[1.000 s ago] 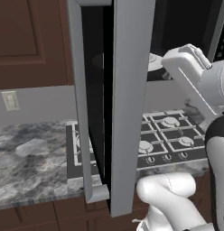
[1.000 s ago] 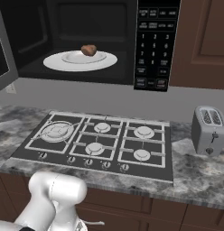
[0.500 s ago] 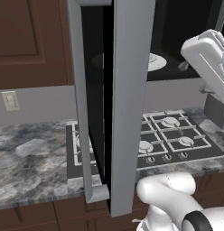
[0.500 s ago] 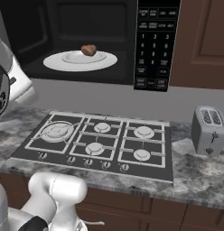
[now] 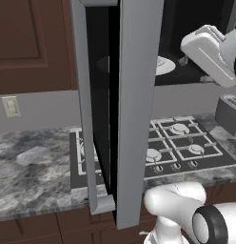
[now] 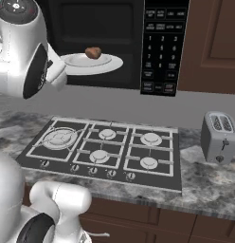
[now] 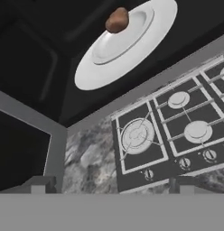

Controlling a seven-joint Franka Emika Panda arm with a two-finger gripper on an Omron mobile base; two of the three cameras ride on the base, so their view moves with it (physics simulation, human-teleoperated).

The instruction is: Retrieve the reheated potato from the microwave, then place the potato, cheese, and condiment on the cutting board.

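Above the grey-flecked counter (image 6: 204,190) and stove (image 6: 105,149), the microwave (image 6: 138,42) stands open; the potato (image 6: 93,52) sits on its white plate (image 6: 112,64) inside. The gripper (image 7: 109,184), seemingly just outside the microwave, has jaws spread, holding nothing.

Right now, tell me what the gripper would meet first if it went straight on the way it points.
Probably the counter beside the stove, below the open microwave; the plate with the potato lies higher. Depth is unclear.

Microwave (image 6: 138,42) mouth is open, free above the plate (image 6: 91,61); swung-out door (image 5: 124,109) blocks frame center in the left base view; stove (image 6: 105,152) below unobstructed.
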